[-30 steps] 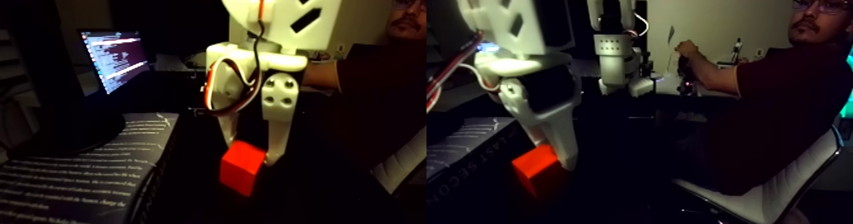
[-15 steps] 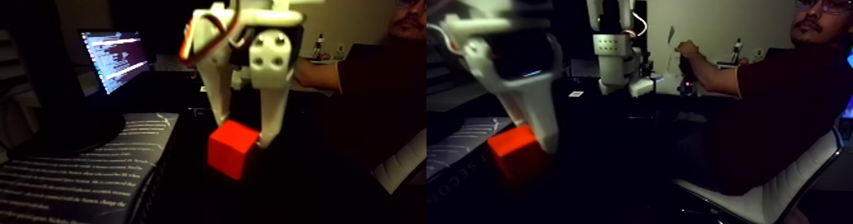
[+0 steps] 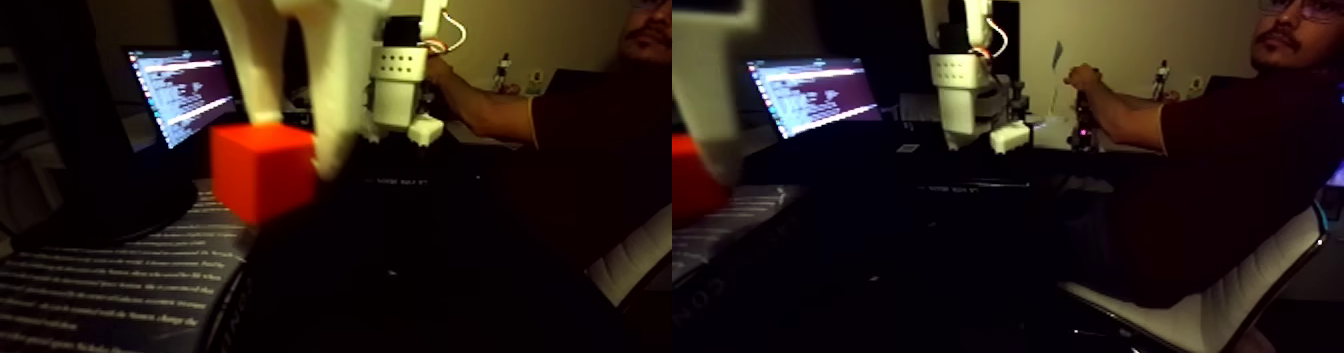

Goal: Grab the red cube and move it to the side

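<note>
Carrying cube (image 3: 262,169) clear of the bench, over the printed sheet (image 3: 120,277).
Hand (image 3: 295,142) clamped on cube, white fingers (image 3: 262,72) straddling its top and side; held high, likely so it passes the sheet without dragging. Laptop (image 3: 180,92) behind.

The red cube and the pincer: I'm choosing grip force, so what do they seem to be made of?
The cube looks solid with smooth, matte faces, maybe plastic or foam; no gloss shows. The pincer looks like rigid white matte plastic, though motion blur hides its surface detail.
</note>
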{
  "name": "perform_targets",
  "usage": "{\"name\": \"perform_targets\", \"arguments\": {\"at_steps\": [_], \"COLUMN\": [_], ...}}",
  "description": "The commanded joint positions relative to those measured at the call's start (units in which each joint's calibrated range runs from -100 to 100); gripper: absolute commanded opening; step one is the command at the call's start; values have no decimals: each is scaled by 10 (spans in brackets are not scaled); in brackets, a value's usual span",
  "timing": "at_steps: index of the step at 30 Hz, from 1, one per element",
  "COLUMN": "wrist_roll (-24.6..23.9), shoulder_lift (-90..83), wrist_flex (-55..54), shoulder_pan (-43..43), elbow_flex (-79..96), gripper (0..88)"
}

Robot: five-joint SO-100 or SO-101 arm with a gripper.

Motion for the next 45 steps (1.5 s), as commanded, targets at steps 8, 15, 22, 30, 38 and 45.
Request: {"name": "perform_targets", "arguments": {"at_steps": [8, 15, 22, 30, 38, 45], "wrist_roll": [33, 39, 35, 34, 33, 30], "shoulder_lift": [0, 36, 70, 88, 89, 90], "wrist_flex": [28, 15, -21, -54, -74, -83], "shoulder_pan": [60, 79, 85, 81, 86, 86], "elbow_flex": [-57, -57, -46, -16, -11, 8], "gripper": [83, 83, 83, 83, 83, 83]}}
